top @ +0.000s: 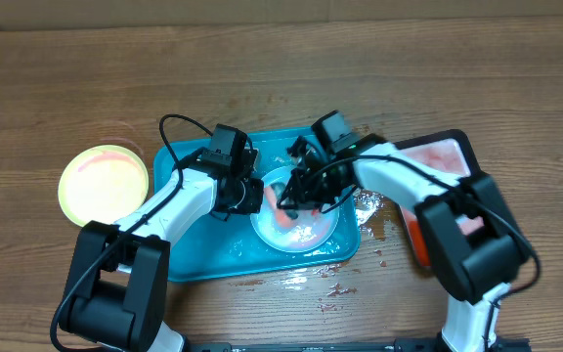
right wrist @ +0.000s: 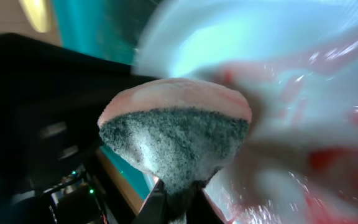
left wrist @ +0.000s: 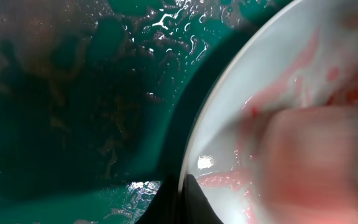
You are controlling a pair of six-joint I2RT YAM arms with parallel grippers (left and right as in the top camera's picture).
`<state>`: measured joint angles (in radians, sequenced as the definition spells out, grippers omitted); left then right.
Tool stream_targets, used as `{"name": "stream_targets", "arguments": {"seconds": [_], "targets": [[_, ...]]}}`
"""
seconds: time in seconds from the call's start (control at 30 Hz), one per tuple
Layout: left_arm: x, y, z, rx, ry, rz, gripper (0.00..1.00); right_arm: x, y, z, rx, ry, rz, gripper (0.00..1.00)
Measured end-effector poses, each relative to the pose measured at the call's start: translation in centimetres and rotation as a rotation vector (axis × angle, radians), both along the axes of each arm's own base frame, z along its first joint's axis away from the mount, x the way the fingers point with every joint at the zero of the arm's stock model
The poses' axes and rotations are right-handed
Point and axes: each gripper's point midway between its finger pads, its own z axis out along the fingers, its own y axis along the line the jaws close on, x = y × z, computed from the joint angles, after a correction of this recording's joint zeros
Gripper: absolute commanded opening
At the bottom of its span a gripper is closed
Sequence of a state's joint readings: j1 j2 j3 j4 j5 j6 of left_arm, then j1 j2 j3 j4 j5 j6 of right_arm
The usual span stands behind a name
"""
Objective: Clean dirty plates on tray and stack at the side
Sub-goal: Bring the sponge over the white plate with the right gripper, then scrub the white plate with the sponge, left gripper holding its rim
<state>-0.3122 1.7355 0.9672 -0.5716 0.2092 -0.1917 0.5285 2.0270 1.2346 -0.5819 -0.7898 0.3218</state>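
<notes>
Plates first: the pale plate (top: 306, 233) lies inside the tray (top: 189, 230), toward its right end, and red sauce streaks its face. Your left gripper (top: 252, 196) has its jaws closed on the plate's left rim. Your right gripper (top: 291, 198) is clamped on the sponge (right wrist: 176, 134), which is pressed to the plate. Judge this wipe as under way, not done.

Red spatter (top: 335, 288) wets the table (top: 66, 78) just in front of the tray. Left of the tray, a yellow-green plate (top: 104, 183) sits aside, looking mostly clean. You cannot tell whether another lies beneath it. Right of the tray stands the black tray (top: 438, 156).
</notes>
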Motion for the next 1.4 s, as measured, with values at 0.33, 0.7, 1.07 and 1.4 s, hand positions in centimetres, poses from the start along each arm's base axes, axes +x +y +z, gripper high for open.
{"name": "stream_targets", "arguments": {"seconds": [0.33, 0.7, 1.07, 1.4], "targets": [[-0.2, 0.1, -0.2, 0.004, 0.009, 0.012, 0.04, -0.7, 0.2, -2.7, -0.153, 0.128, -0.138, 0.04], [-0.2, -0.1, -0.1, -0.009, 0.013, 0.014, 0.04, 1.7, -2.5, -2.6, -0.406, 0.03, -0.265, 0.04], [-0.3, -0.1, -0.1, -0.008, 0.014, 0.014, 0.04, 5.4, -9.2, -2.2, -0.796, -0.214, -0.315, 0.04], [-0.5, 0.1, -0.2, 0.001, 0.024, 0.017, 0.04, 2.4, -3.8, -1.8, -0.501, -0.131, -0.061, 0.04]]}}
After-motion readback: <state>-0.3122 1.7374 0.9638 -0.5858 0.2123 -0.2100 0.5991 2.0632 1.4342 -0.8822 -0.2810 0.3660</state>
